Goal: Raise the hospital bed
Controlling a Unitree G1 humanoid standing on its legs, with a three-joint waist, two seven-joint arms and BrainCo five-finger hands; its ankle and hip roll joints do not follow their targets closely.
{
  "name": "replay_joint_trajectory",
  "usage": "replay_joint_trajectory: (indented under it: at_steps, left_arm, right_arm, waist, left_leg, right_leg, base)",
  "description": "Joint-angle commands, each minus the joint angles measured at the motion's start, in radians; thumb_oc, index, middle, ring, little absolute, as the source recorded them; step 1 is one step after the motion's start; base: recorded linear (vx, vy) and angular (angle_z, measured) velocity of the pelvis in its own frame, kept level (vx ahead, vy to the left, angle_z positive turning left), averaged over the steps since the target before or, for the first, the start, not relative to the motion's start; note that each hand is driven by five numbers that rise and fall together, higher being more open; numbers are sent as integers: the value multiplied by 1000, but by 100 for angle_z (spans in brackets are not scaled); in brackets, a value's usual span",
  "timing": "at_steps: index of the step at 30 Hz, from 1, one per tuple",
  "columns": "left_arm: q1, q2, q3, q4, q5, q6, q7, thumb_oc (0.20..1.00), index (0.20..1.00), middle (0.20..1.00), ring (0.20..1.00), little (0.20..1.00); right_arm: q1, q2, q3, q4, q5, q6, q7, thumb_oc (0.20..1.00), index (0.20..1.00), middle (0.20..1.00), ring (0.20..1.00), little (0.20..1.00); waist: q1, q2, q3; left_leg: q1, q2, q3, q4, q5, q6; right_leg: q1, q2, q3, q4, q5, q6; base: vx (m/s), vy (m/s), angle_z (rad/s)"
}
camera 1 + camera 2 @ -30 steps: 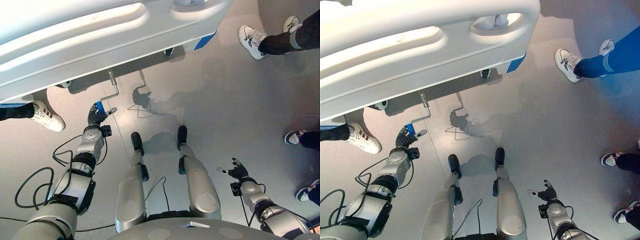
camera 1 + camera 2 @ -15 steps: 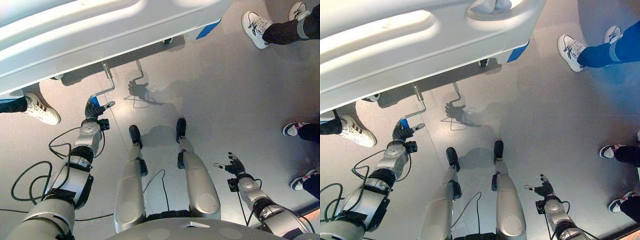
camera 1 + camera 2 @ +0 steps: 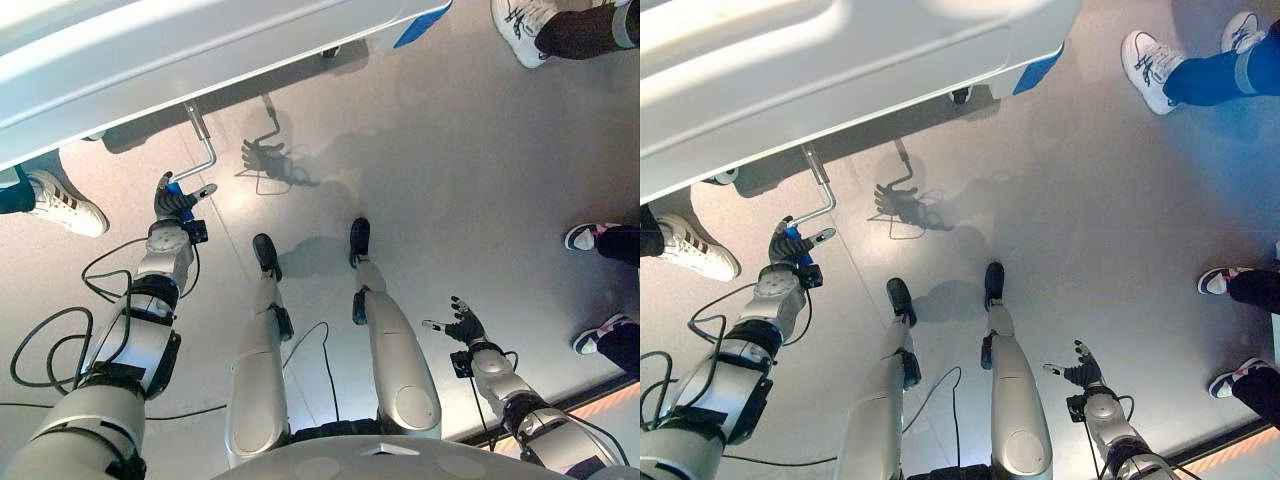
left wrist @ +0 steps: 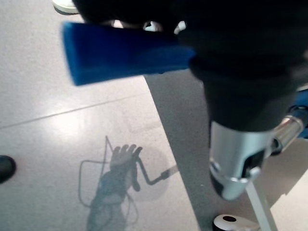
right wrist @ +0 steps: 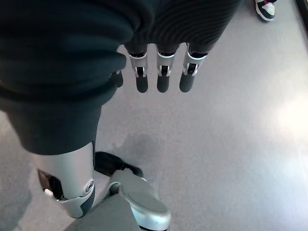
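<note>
The white hospital bed (image 3: 200, 50) spans the top of both eye views. A bent metal crank (image 3: 202, 150) hangs out from under its edge and ends in a blue grip (image 4: 120, 50). My left hand (image 3: 172, 200) is open against that blue grip, low at the left, with the thumb sticking out to the side. In the left wrist view the blue grip runs across the palm and the thumb (image 4: 236, 163) stands clear of it. My right hand (image 3: 462, 325) hangs open near the floor at the lower right, fingers (image 5: 161, 77) straight and holding nothing.
A person's white shoe (image 3: 60, 205) stands just left of my left hand. Another person's white shoes (image 3: 1150, 65) are at the upper right, and more shoes (image 3: 590, 238) at the right edge. A bed caster (image 3: 960, 96) sits under the bed's blue corner.
The camera has moved, so the bed and floor slid up and left in the pictures. My left hand stays open against the blue grip. The right hand remains open.
</note>
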Motion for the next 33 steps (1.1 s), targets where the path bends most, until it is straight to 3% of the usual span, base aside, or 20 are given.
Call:
replay_joint_trajectory:
  at_steps: [1, 9, 10, 11, 33]
  left_arm:
    - [-89, -2, -25, 42, -12, -23, 0, 1000, 1000, 1000, 1000, 1000]
    - [-120, -6, -44, 52, -2, -22, -5, 1000, 1000, 1000, 1000, 1000]
    - [-117, -9, -43, 48, -6, -25, -5, 523, 523, 523, 523, 523]
    - [-114, -13, -37, 41, -16, -30, 4, 200, 200, 200, 200, 200]
    - [-118, -25, -41, 34, -38, -28, -13, 200, 200, 200, 200, 200]
  right_arm:
    - [36, -30, 10, -30, 36, -24, -25, 1000, 1000, 1000, 1000, 1000]
    - [48, -29, 12, -49, 43, -36, -26, 1000, 1000, 1000, 1000, 1000]
    - [49, -29, 11, -49, 43, -37, -27, 1000, 1000, 1000, 1000, 1000]
    - [51, -28, 13, -51, 43, -40, -29, 1000, 1000, 1000, 1000, 1000]
    - [28, -22, 25, -23, 37, -38, -33, 1000, 1000, 1000, 1000, 1000]
  waist:
    - [-16, -38, 17]
    - [-24, -45, 17]
    - [-23, -43, 17]
    - [-22, -42, 17]
    - [-16, -39, 17]
  left_leg:
    - [-43, 11, -21, 43, 44, -21]
    - [-77, 12, -31, 40, 48, -21]
    - [-78, 12, -31, 39, 48, -21]
    - [-79, 12, -32, 38, 49, -21]
    - [-52, 14, -36, 31, 51, -26]
  right_leg:
    - [-56, -37, 31, 25, 73, 97]
    - [-89, -38, 29, 23, 77, 98]
    - [-92, -38, 30, 23, 77, 98]
    - [-93, -38, 29, 23, 78, 98]
    - [-78, -34, 22, 30, 74, 95]
  base:
    - [0, 0, 0]
    - [0, 0, 0]
    - [0, 0, 0]
    - [0, 0, 0]
    - [0, 0, 0]
